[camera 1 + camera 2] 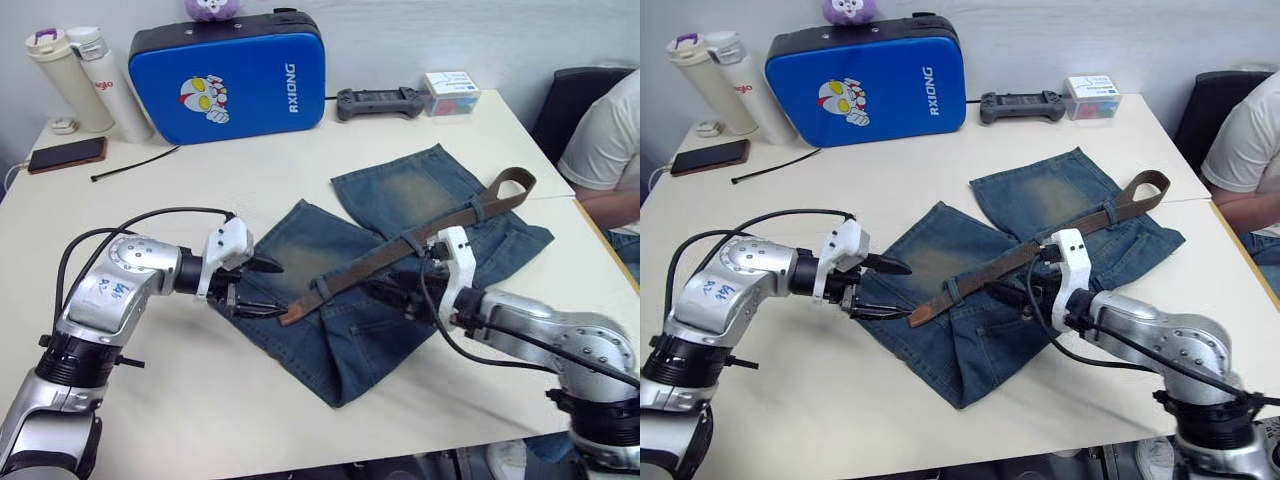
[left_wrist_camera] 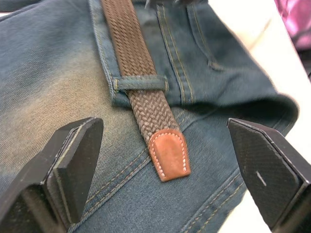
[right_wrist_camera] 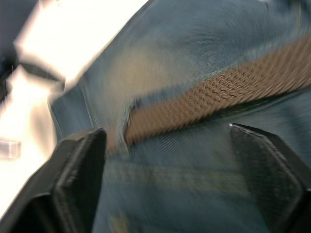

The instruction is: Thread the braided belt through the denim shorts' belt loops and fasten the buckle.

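The denim shorts (image 1: 400, 195) lie flat on the white table. The braided belt (image 1: 372, 260) runs diagonally across their waistband, under a belt loop (image 2: 141, 82) and another belt loop (image 1: 409, 243). Its tan tip (image 2: 169, 155) pokes out just past the nearer loop. The belt's far end (image 1: 512, 187) curls up at the right, and I cannot make out the buckle. My left gripper (image 1: 275, 290) is open, its fingers either side of the tan tip and just short of it. My right gripper (image 1: 388, 292) is open just above the shorts, beside the belt's middle stretch (image 3: 214, 97).
A blue padded case (image 1: 228, 75), two bottles (image 1: 75, 80), a phone (image 1: 67, 154), a thin black cable tie (image 1: 135, 163), a game controller (image 1: 380, 101) and a small box (image 1: 451, 92) sit along the back. A person in a white shirt (image 1: 605, 150) sits at the right.
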### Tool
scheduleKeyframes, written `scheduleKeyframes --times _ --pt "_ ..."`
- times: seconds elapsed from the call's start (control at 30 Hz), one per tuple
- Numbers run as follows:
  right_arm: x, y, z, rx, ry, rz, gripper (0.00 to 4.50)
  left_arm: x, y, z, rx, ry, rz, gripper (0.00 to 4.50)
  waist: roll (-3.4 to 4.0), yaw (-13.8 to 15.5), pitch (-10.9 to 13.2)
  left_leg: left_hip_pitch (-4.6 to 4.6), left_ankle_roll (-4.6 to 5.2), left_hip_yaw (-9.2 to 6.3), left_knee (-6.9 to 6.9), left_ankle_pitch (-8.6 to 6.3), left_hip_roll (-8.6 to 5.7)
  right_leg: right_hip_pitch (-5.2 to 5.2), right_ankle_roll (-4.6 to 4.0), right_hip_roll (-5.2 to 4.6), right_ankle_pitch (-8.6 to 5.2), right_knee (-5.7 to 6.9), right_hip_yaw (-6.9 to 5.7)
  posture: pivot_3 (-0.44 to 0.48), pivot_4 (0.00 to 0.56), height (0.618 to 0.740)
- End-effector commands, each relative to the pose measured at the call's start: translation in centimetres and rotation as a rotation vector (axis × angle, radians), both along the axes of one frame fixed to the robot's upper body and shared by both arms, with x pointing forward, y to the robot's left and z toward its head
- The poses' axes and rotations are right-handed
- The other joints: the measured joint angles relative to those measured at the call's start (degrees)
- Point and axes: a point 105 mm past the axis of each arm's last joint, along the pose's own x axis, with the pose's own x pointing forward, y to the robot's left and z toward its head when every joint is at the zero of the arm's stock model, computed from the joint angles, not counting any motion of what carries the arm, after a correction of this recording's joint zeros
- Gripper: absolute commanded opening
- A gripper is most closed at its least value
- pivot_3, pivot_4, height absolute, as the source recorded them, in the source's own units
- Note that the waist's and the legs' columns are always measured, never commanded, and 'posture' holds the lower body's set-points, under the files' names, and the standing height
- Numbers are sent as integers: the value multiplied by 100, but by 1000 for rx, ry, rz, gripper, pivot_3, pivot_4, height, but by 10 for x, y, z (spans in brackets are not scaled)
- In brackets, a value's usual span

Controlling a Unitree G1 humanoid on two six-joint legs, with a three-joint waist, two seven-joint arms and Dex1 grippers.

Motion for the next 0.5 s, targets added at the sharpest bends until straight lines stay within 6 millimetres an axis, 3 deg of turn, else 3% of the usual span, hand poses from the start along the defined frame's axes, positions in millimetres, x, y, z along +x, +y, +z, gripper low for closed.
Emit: scheduleKeyframes --times 0.03,0.13,0.2,0.23,0.27,0.37,0.5 --pt "-3 -1 1 -164 -96 85 3913 -8 -3 2 37 -95 -53 4500 -1 5 1 1 -1 -1 -2 0 0 0 0 0 0 0 0 0 150 738" --pt "-2 -8 -6 -269 -92 113 2910 -8 -5 2 49 -150 -55 4500 -2 23 2 -1 -1 -1 0 1 1 0 0 0 0 0 -1 0 150 738" --pt "-1 -12 -14 -327 -79 121 1848 -9 -9 -3 69 -183 -41 4500 -2 26 2 -2 0 0 4 1 -1 0 0 -2 0 0 0 0 150 738" --pt "0 -13 -16 -334 -75 121 1651 -9 -11 -5 67 -183 -25 4500 -3 31 2 -2 0 -1 5 1 -1 2 0 -2 0 -1 0 0 150 738" --pt "2 -13 -19 -336 -71 113 1046 -8 -12 -7 70 -190 -7 4500 -3 35 2 -2 0 -1 5 0 -1 2 0 -2 0 -1 0 0 150 738" --pt "8 -15 -28 -350 -55 81 63 -8 -18 -15 93 -205 25 4500 -5 45 3 -2 -1 -2 6 1 -1 2 0 -2 0 1 -1 0 150 738" --pt "14 -17 -35 -364 -39 50 63 -7 -27 -23 94 -213 68 4500 -5 47 3 -1 -1 -1 7 1 -2 2 0 -2 0 3 -1 0 150 738"
